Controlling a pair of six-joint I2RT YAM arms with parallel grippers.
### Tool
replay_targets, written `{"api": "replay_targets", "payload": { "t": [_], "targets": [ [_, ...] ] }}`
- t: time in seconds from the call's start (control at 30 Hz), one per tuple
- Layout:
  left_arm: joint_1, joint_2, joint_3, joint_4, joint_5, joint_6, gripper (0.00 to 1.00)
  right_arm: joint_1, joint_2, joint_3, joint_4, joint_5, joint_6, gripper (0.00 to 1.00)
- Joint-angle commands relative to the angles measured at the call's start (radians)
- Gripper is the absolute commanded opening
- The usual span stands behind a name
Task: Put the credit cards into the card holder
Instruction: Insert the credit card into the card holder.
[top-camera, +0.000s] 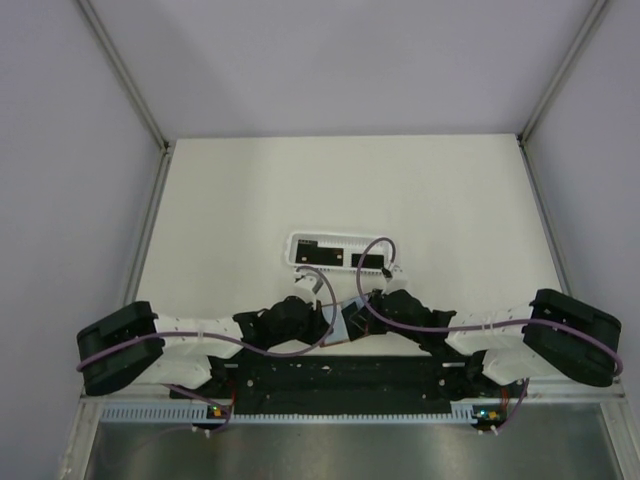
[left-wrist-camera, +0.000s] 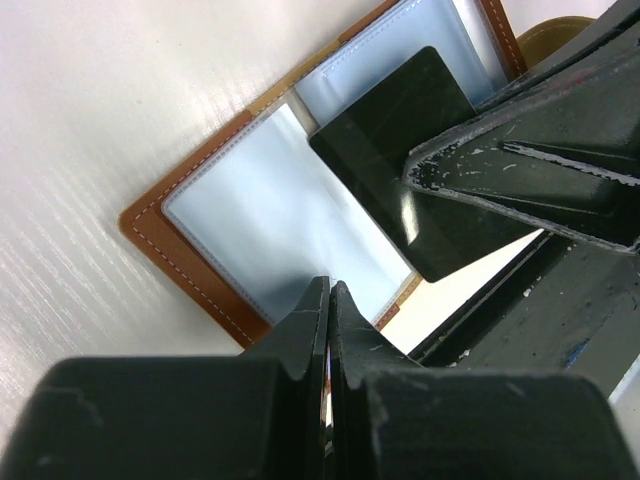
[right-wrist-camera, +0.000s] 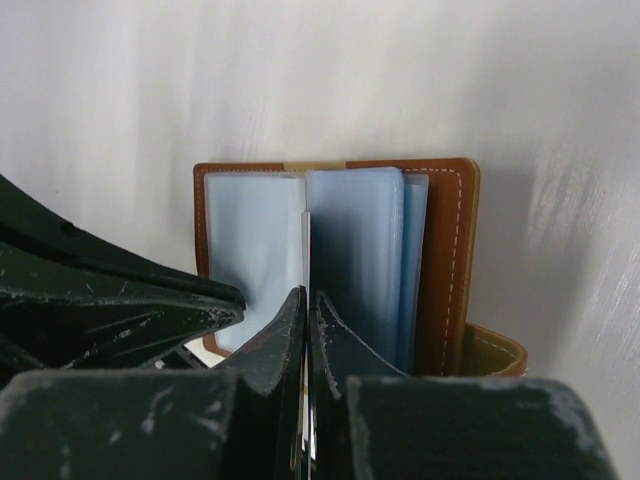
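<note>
with the right gripper (right-wrist-camera: 306, 300) clenched on a credit card (left-wrist-camera: 390, 130) over the open card holder (left-wrist-camera: 170, 245) lying between the arms, slide it edge-first, square to a bluish pocket mouth, while the left gripper (left-wrist-camera: 328, 300), jaws pressed together, steadies the holder's edge.

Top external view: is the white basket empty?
No, black credit cards lie inside the white basket, beyond the two arms.

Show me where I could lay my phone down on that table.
Bare tabletop lies beyond the white basket and on either side of it. The near middle is crowded: left gripper and right gripper meet over the card holder.
</note>
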Motion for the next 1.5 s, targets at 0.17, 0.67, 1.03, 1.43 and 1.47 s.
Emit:
{"api": "replay_targets", "payload": {
  "t": [0.17, 0.67, 1.03, 1.43, 1.47],
  "targets": [
    [-0.005, -0.022, -0.032, -0.109, -0.028, -0.002, 0.00, -0.045, -0.030, -0.083, 0.107, -0.120, -0.022, 0.00],
    [-0.003, -0.128, -0.054, -0.191, -0.091, 0.007, 0.00, -0.048, -0.018, -0.083, 0.108, -0.112, -0.020, 0.00],
    [-0.005, -0.111, -0.060, -0.178, -0.080, 0.000, 0.00, -0.053, -0.007, -0.080, 0.193, -0.149, -0.020, 0.00],
    [-0.005, -0.118, -0.061, -0.191, -0.083, -0.003, 0.00, -0.089, 0.120, -0.087, 0.366, -0.245, 0.007, 0.00],
    [-0.005, -0.117, -0.061, -0.191, -0.084, -0.002, 0.00, -0.094, 0.128, -0.090, 0.375, -0.250, 0.009, 0.00]
  ]
}}
